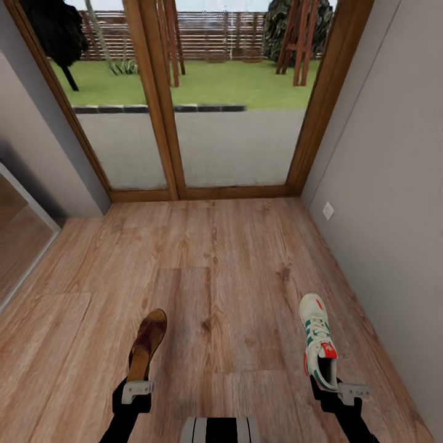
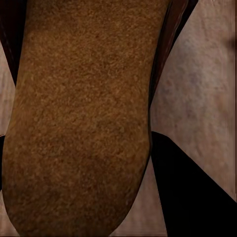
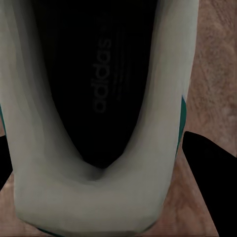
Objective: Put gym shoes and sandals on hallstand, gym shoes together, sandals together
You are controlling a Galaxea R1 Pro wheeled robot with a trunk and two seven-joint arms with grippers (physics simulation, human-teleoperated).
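Currently each hand carries one shoe by its heel end, toe pointing forward over the floor (image 1: 234, 258): the left hand (image 1: 136, 390) is pinched on a sandal (image 1: 146, 343), the right hand (image 1: 344, 391) on a sneaker (image 1: 320, 341). In the left wrist view the insole of the sandal (image 2: 84, 118) lies between dark fingers (image 2: 192, 192); in the right wrist view the heel opening of the sneaker (image 3: 94, 98) does the same. The rack is not visible ahead, where the corridor ends at a glass door (image 1: 203, 98), so the robot probably has to turn before placing. Main risk: a heel-only grip leaves the long toe end unsupported, so a quick turn could swing or slip either shoe. Second risk: the wall (image 1: 394, 160) stands near the sneaker side; a tight turn could knock the toe and loosen the grip.
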